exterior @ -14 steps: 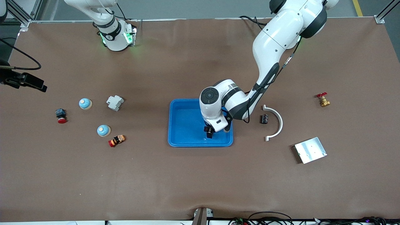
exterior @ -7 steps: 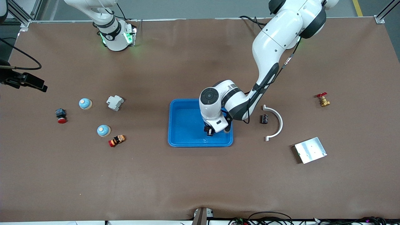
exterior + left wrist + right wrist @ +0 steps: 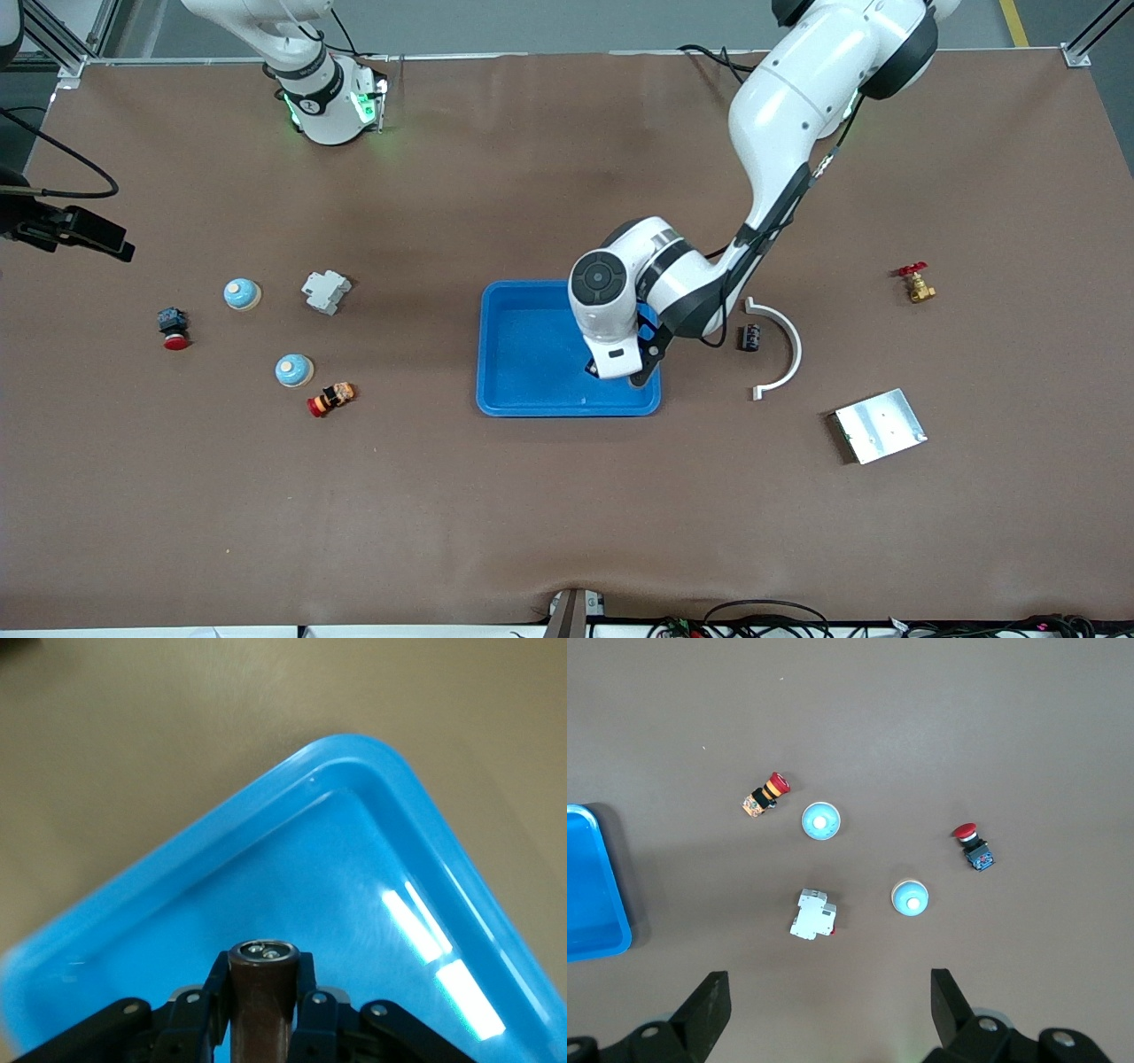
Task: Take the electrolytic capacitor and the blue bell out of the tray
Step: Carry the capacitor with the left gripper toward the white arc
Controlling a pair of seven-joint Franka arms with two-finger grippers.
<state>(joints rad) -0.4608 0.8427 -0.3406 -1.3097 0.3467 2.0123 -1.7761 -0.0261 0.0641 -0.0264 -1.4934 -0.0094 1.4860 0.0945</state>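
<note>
Left pincer (image 3: 262, 1014) over the shallow blue plastic tray (image 3: 518, 403), clenched on a dark brown cylindrical capacitor (image 3: 262, 992). Right pincer (image 3: 828, 1014) spread wide, empty, high over two round light-blue bells (image 3: 241, 293) (image 3: 293, 369) at the right arm's end of the brown desk (image 3: 567, 496).

Left claw (image 3: 263, 1014) clamped, arm reaching low, right claw (image 3: 830, 1010) spread wide

Left gripper (image 3: 262, 1010) clamped on dark upright capacitor (image 3: 262, 992) over blue tray (image 3: 372, 788), tray corner toward one o'clock.
</note>
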